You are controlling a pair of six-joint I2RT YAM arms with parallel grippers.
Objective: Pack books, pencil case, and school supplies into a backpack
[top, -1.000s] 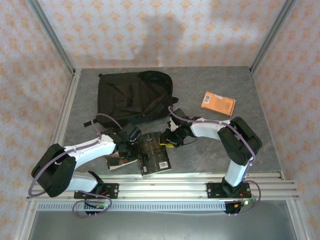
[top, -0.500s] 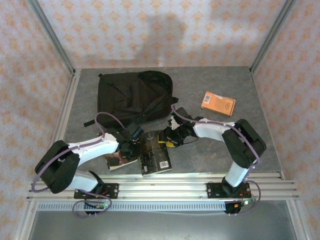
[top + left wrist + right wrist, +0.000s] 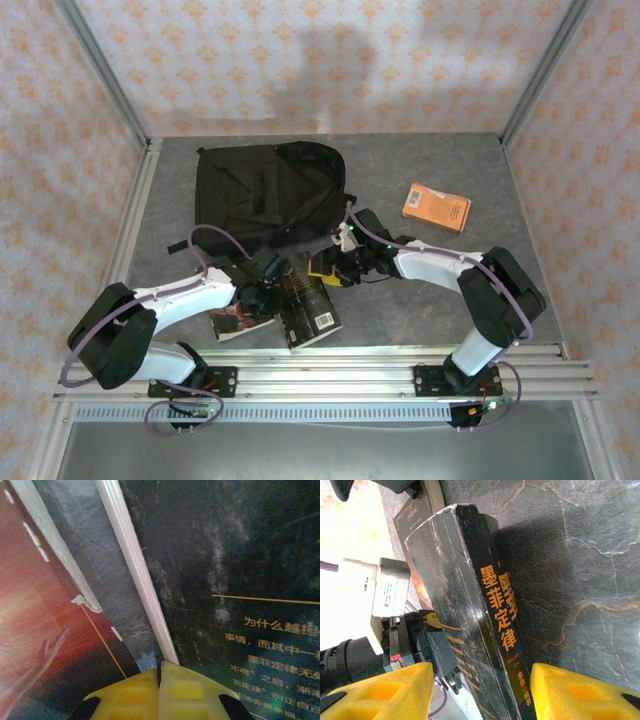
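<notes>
Right arm has swung in toward the backpack point(image 3: 265, 195), and the black-grey book point(image 3: 470, 605) is now tipped up on edge just before it. Right gripper point(image 3: 480, 690) jaws apart, straddling the spine, no clamp seen. Left gripper point(image 3: 160, 690) closed, empty, tip at that book's edge beside the red book point(image 3: 40, 620). Orange book point(image 3: 436, 207) lies well apart. Nothing looks packed yet.

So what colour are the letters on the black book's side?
Orange, on the black-grey book; clearest in the right wrist view.

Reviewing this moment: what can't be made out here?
Backpack, top external: black folds hide whether its zip is open.
Reddish book, top external: the left arm covers much of it.
Orange booklet, top external: print too small to read.
Black-grey book, right wrist: bottom edge cuts off its lower end.
</notes>
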